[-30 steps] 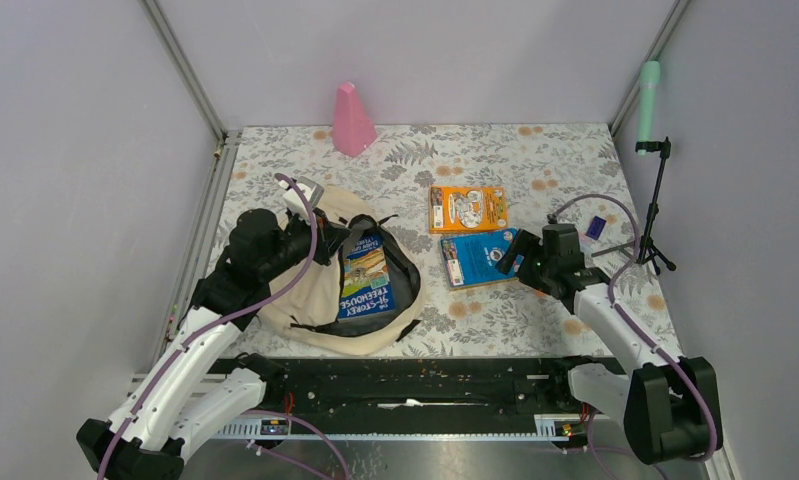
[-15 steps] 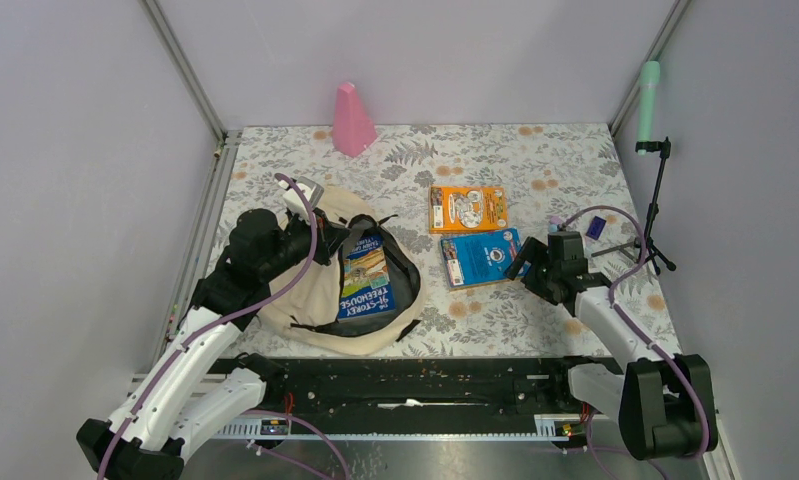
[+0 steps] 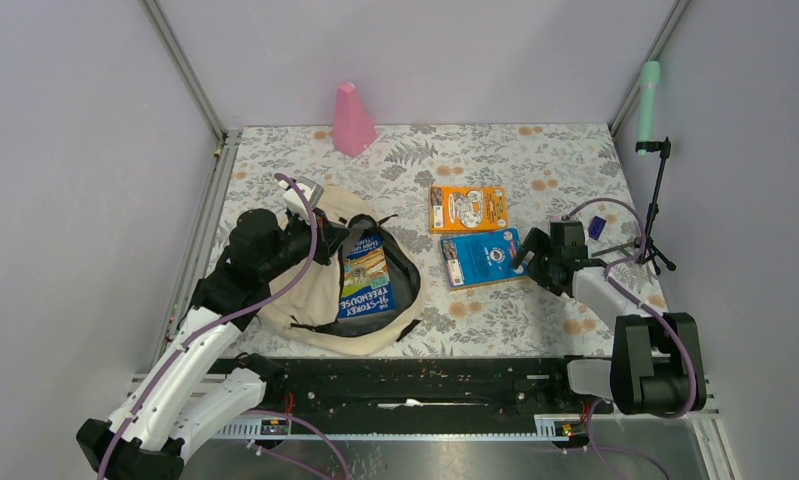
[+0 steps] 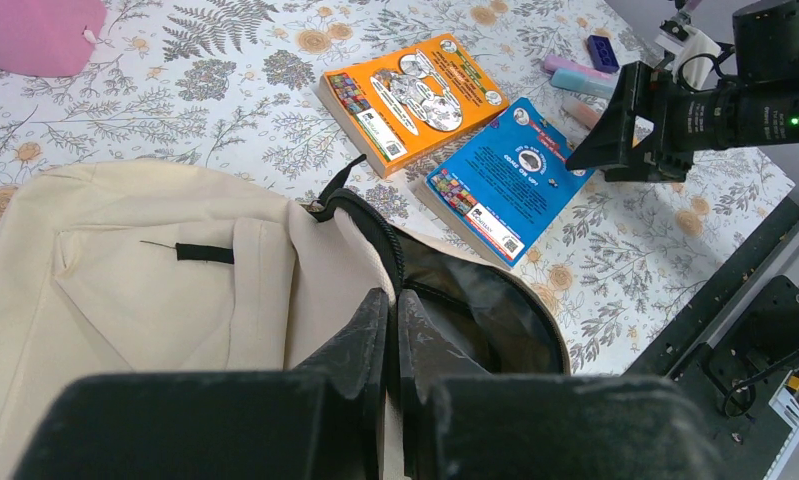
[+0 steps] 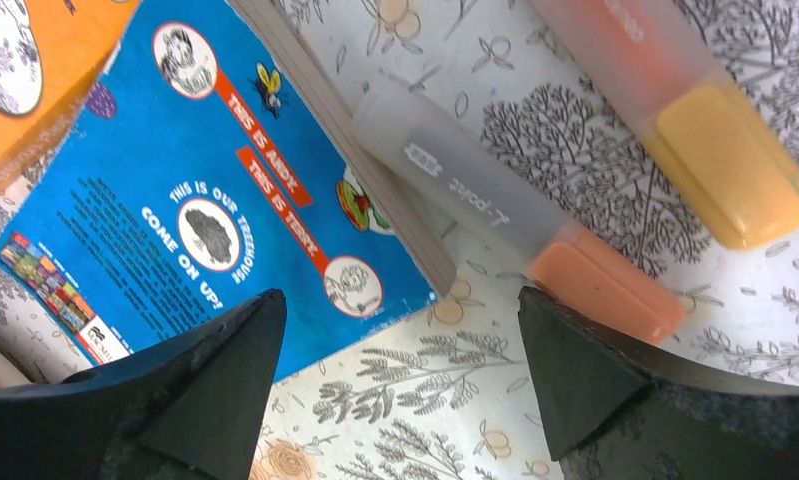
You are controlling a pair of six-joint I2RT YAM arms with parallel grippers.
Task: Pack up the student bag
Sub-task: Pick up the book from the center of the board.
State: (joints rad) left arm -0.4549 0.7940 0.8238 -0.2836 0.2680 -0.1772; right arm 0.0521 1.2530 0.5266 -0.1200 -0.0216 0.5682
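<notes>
Right now I see the student bag (image 3: 305, 300) lying at about 8 o'clock on the floral table (image 3: 535, 160), its mouth turned toward 3 o'clock. A blue-covered book (image 3: 367, 275) sits inside the dark opening.

On my left wrist view, the left gripper (image 4: 393, 335) has its fingers pressed together, and the bag's black zipper rim runs straight into their tips, so I read it as pinched on that rim. The beige fabric (image 4: 125, 270) spreads out toward 9 o'clock from there.

The right gripper (image 3: 528, 255) is low at the 3 o'clock edge of the blue book (image 3: 482, 257), with its jaws spread wide and nothing between them gripped. Through the right wrist camera, the gripper (image 5: 400, 370) frames the book's corner (image 5: 205, 200) and a grey highlighter with a peach cap (image 5: 505, 210) lying against the book's edge. A second highlighter with a yellow cap (image 5: 695, 120) is just beyond, toward 2 o'clock.

An orange book (image 3: 467, 208) lies just beside the blue one on its 12 o'clock side. A pink cone (image 3: 352, 120) stands at the far edge, near 11 o'clock.
</notes>
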